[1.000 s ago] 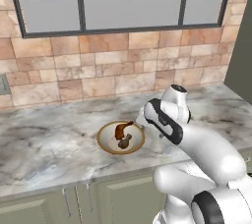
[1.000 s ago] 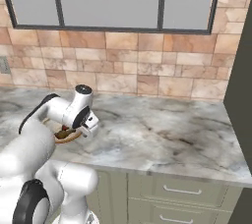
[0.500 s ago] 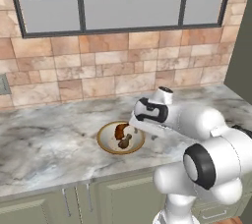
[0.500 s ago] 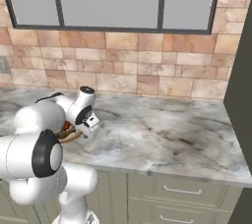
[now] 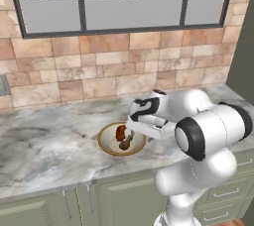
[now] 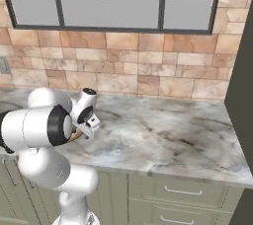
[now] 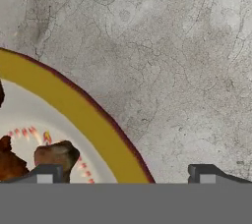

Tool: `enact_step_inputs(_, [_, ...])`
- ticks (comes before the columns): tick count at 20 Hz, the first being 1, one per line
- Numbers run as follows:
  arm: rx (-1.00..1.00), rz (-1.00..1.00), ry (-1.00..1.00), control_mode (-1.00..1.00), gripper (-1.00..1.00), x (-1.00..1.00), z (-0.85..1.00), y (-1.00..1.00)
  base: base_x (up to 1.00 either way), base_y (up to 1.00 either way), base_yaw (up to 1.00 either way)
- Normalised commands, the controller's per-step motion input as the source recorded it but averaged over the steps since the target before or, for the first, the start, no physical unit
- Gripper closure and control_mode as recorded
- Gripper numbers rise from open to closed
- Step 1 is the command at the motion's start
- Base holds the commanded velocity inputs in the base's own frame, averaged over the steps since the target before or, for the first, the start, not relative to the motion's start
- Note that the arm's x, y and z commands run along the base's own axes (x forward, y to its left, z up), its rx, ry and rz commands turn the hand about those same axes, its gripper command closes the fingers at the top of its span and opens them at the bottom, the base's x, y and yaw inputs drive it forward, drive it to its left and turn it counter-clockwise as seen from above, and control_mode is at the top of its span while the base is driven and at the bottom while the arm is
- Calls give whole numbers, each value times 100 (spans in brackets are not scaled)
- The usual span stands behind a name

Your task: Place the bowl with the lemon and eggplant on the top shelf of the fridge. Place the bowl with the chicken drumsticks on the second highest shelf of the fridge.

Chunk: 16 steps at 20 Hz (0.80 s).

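Gripper point(image 7: 123, 174) spread apart, low over marble counter point(image 7: 187, 61), straddling the rim of the bowl with the chicken drumsticks point(image 7: 83, 115) at lower left of hand view; best lowered straight, one fingertip point(image 7: 47, 174) inside beside the drumsticks point(image 7: 54, 156), then pinched squarely and lifted level.

A: What carries the objects?
B: A grey-veined marble surface point(image 5: 49, 145) — running along a tiled wall, above pale green cabinet fronts.

A: What lies directly on it?
B: The bowl with the chicken drumsticks point(image 5: 106, 141) — shallow, tan rim, cream inside — sits flat near the front edge. In the hand view its rim point(image 7: 83, 115) curves across bare marble point(image 7: 172, 61).

A: And to the right?
B: Marble point(image 6: 168, 135) extending to a dark vertical panel at the far end.
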Motion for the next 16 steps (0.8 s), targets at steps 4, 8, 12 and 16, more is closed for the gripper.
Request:
enact_step_inputs(4, [0, 0, 0, -100, -100, 0, -25, 0, 0, 0, 0])
enact_step_inputs(8, [0, 0, 0, -100, -100, 0, -19, 0, 0, 0, 0])
enact_step_inputs(12, [2, 0, 0, -100, 100, 1, -6, 6, 0, 0, 0])
enact_step_inputs(16, [0, 0, 0, -100, 100, 0, 0, 1, 0, 0, 0])
